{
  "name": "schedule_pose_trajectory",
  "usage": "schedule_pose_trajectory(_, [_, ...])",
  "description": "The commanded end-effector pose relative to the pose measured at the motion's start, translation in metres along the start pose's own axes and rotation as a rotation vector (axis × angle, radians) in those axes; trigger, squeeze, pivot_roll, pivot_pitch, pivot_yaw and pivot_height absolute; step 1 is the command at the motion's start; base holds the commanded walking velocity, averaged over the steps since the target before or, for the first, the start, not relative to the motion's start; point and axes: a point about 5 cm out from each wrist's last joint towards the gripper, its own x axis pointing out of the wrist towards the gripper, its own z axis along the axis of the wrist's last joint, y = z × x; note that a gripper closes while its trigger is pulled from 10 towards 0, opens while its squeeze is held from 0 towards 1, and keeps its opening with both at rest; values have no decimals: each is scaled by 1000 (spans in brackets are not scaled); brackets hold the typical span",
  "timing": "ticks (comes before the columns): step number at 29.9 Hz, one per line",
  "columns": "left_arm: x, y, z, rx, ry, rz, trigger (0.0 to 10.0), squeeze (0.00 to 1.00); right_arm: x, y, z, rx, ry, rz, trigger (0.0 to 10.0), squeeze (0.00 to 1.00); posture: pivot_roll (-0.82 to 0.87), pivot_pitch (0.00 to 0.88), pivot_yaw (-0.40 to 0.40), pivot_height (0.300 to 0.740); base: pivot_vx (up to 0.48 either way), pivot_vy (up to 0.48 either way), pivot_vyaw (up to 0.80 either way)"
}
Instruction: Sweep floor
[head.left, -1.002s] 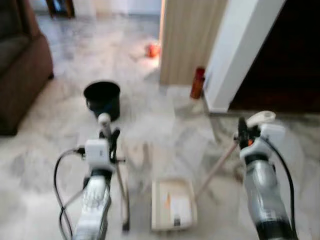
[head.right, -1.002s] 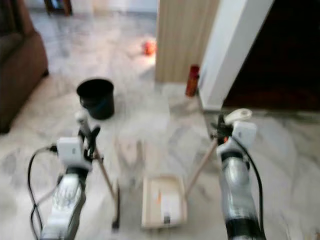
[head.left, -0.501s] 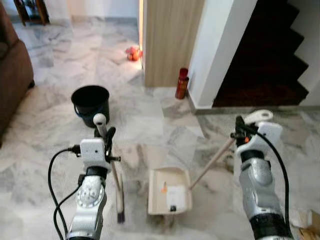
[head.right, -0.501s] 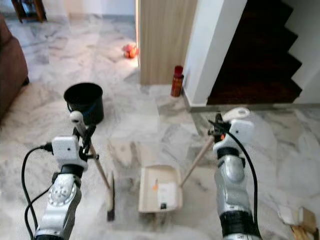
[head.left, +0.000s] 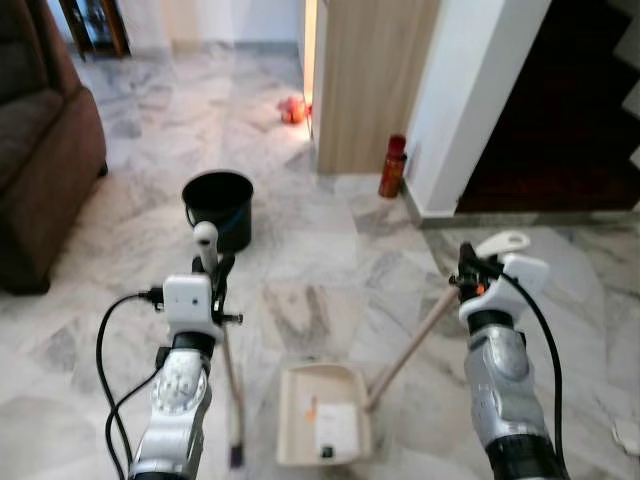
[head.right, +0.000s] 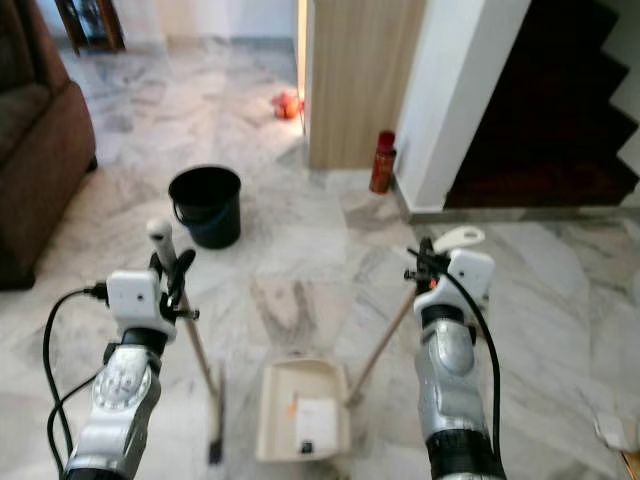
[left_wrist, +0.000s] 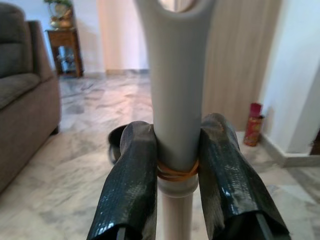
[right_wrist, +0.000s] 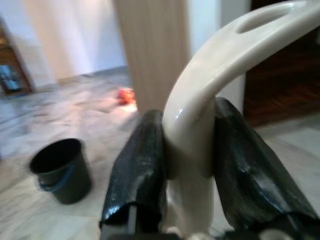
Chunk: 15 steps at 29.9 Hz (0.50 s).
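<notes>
Your left claw (left_wrist: 175, 165) is pinched on the broom handle (left_wrist: 175, 100), both black fingers (left_wrist: 131, 180) pressed against the pale shaft just above an orange rubber band (left_wrist: 176, 172). In the head view that broom (head.left: 222, 340) runs down from the claw at left centre to its bristle head (head.left: 236, 455) on the marble floor (head.left: 330, 260) at the lower left of centre.

Your right claw (right_wrist: 187, 150) is clamped on the looped grip of the dustpan handle (right_wrist: 220, 65), one finger on each side of the cream plastic. The long handle (head.left: 410, 345) slants from that claw at right centre down to the dustpan (head.left: 322, 425), which sits flat on the floor at the bottom centre, just beside the broom head. There's a small orange scrap (head.left: 310, 408) and a label in the pan.

A black bucket (head.left: 219, 207) stands on the floor in the upper left of centre, well apart from the dustpan. A brown sofa (head.left: 40, 150) is at the far left, a red bottle (head.left: 393, 166) stands at the foot of the wooden panel (head.left: 365, 80), and dark stairs (head.left: 560, 120) climb at the upper right.
</notes>
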Motion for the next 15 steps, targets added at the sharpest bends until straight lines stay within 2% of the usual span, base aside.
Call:
schedule_pose_trajectory(1, [5, -5, 13, -6, -58, -20, 10000, 0, 4, -3, 11, 19, -55, -18, 10000, 0, -1, 46, -39, 740, 0, 289, 0])
schedule_pose_trajectory(7, [4, -4, 13, 1, -50, -17, 10000, 0, 4, -2, 11, 24, -52, -15, 10000, 0, -3, 65, -38, 740, 0, 288, 0])
schedule_pose_trajectory(15, [3, -10, 5, -12, 12, -38, 10000, 0, 3, -1, 9, 25, -40, -7, 10000, 0, -3, 83, -37, 740, 0, 0, 0])
